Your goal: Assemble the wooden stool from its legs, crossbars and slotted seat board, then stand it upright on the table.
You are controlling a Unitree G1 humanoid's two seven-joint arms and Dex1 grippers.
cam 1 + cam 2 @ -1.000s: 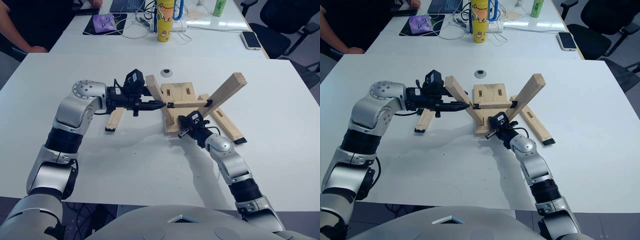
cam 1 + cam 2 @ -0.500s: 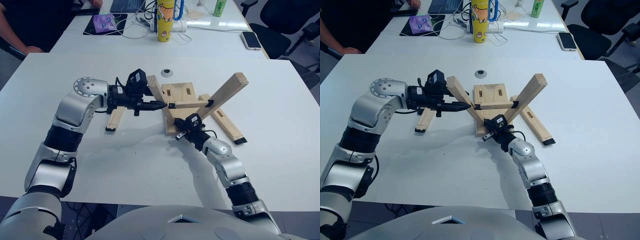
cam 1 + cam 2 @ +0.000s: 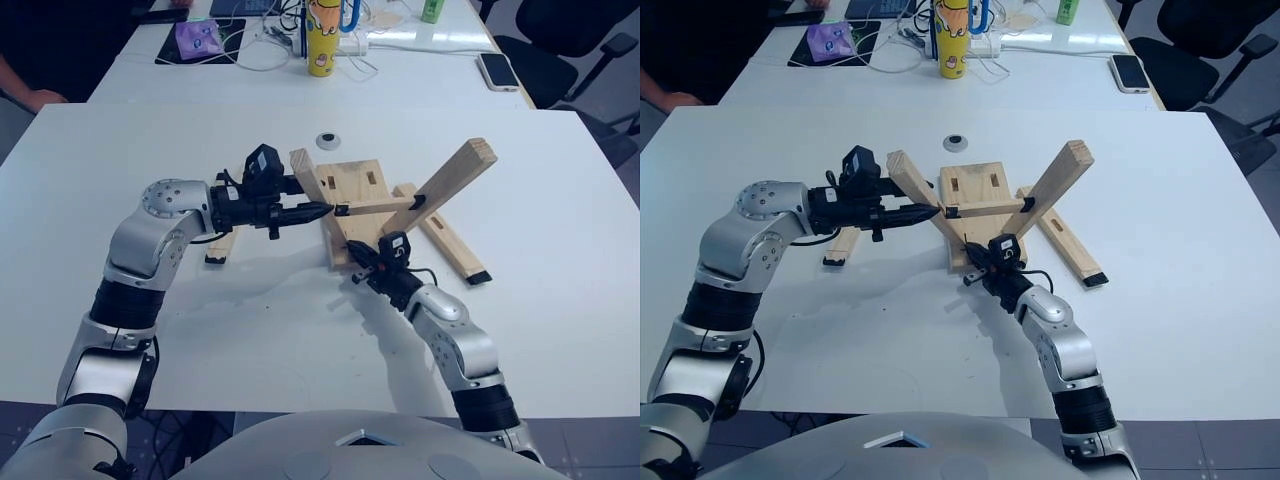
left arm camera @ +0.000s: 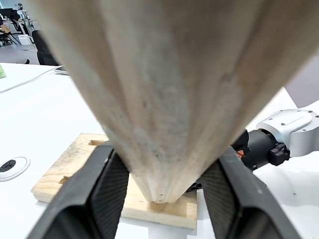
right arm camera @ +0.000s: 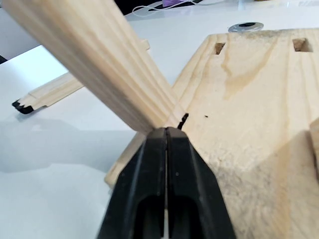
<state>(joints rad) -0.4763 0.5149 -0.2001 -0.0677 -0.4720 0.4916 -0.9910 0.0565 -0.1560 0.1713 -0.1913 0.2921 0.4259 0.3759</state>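
- The left end effector is clamped on a pale square-section wooden leg, one black finger on each side of it, about halfway up its length.
- The right end effector has its two fingers pressed together with nothing between them. The tip sits right at the foot of that leg, where it meets the flat pale wooden seat board.
- The seat board, cut with rectangular slots, lies flat on the white surface, and the leg frame stands on it.
- From where I stand, the step in hand looks like seating the first leg frame into the board's slots.
- The next move probably calls for the left arm to bring the leg more upright over its slot. Meanwhile the closed right tip would nudge or steady the foot until it drops in.
- The held leg's long axis climbs from the board's near edge up, away and towards the robot's left.
- A second pale leg leans the opposite way, its top pointing up and to the robot's right, so the pair splay in a V.
- A thin wooden crossbar runs left to right between them, roughly level.
- Another leg piece with a black foot lies flat just right of the board.
- A further wooden piece lies flat under the left arm.
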